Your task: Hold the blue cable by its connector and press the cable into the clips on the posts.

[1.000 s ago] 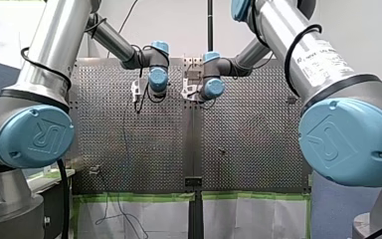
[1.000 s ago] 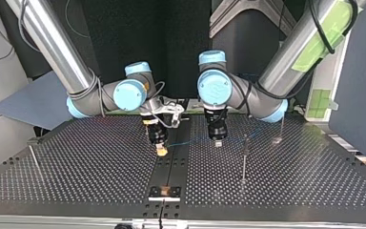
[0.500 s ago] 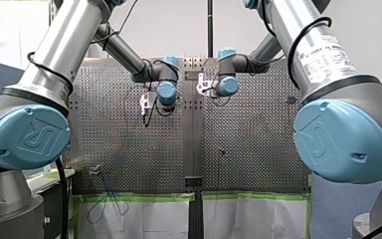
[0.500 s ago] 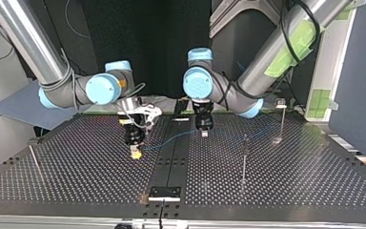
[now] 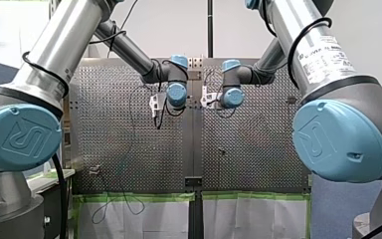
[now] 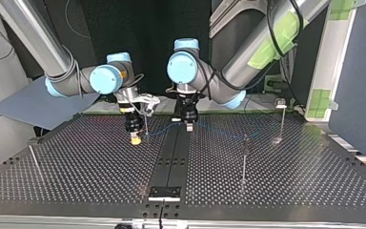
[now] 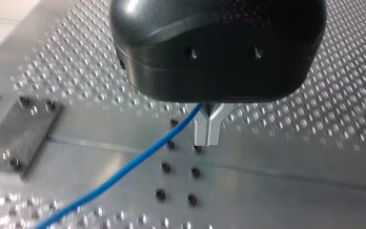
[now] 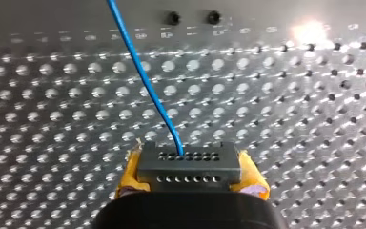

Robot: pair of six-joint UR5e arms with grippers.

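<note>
The cable is being carried to the posts, I judge: my right gripper (image 6: 135,139), yellow pads pinched on the dark, hole-dotted block connector (image 8: 189,164), and my left gripper (image 7: 208,131), slim metal fingers closed on the thin, glossy blue cable (image 8: 143,81), hover mid-way along the perforated metal surface's (image 6: 76,181) far edge in the top view. Next, the span needs lining up over the slender post near my right gripper; then pressing into its clip (image 6: 280,101).

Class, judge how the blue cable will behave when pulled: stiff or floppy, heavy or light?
Probably floppy: the blue cable curves away from the connector. Likely light, being so thin. Looking smooth, it may slide through my left gripper.
</note>
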